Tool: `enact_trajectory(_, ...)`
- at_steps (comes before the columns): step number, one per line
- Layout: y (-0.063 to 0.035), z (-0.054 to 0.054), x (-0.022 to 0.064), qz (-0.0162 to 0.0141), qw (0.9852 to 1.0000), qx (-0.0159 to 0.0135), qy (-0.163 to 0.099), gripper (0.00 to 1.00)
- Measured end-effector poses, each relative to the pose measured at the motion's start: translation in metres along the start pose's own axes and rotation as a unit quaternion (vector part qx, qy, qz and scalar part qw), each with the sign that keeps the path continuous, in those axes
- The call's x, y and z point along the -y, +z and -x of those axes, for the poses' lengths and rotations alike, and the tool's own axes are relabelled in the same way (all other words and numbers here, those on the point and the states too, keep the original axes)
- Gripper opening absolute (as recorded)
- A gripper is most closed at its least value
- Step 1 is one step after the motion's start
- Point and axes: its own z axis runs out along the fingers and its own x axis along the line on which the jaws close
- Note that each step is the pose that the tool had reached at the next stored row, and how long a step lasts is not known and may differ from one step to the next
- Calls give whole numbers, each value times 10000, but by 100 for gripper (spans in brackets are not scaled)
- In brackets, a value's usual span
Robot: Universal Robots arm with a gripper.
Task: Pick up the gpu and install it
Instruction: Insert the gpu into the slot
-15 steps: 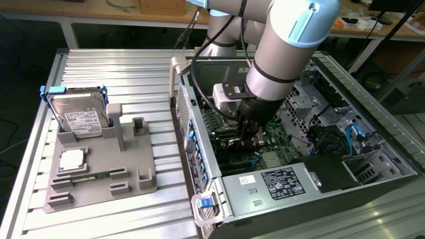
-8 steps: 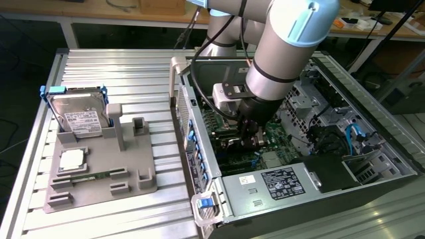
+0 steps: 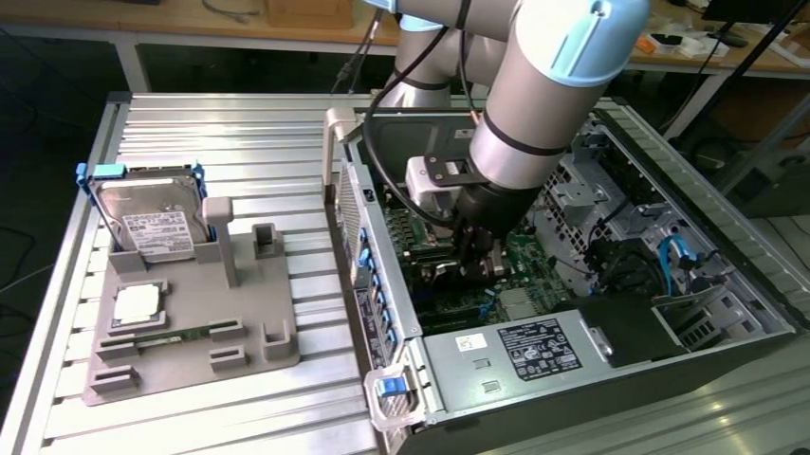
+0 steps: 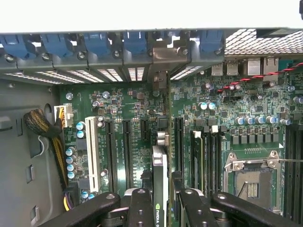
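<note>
My gripper (image 3: 472, 258) reaches down into the open computer case (image 3: 379, 313), over the motherboard (image 4: 123, 109). In the wrist view the gpu (image 4: 159, 165) stands edge-on between the two black fingers (image 4: 140, 204), and the gripper (image 4: 161, 196) is shut on it. The card runs along the black expansion slots (image 4: 127, 151), in line with them. Its silver bracket (image 4: 165, 56) sits at the rear slot openings under the blue latches (image 4: 135, 42). In the exterior view the card shows as a dark shape (image 3: 450, 273) under the fingers. I cannot tell whether it is seated in a slot.
On the slatted table beside the case, a grey fixture (image 3: 190, 351) holds a hard drive in a blue frame (image 3: 150, 223), a processor chip (image 3: 137, 303) and a memory stick (image 3: 165, 334). Inside the case are the processor socket (image 4: 253, 177), a white slot (image 4: 92, 149), a cable bundle (image 4: 47, 135) and the power supply (image 3: 532, 346).
</note>
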Motion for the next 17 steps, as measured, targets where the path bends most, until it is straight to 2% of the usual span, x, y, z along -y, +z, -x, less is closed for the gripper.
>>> enact_trajectory(9,38,5,-32,1,10000,6,0,27)
enact_trajectory(12,-19,3,-31,1,10000,6,0,27)
enact_trajectory(17,-21,-24,-30,1,10000,9,1,27)
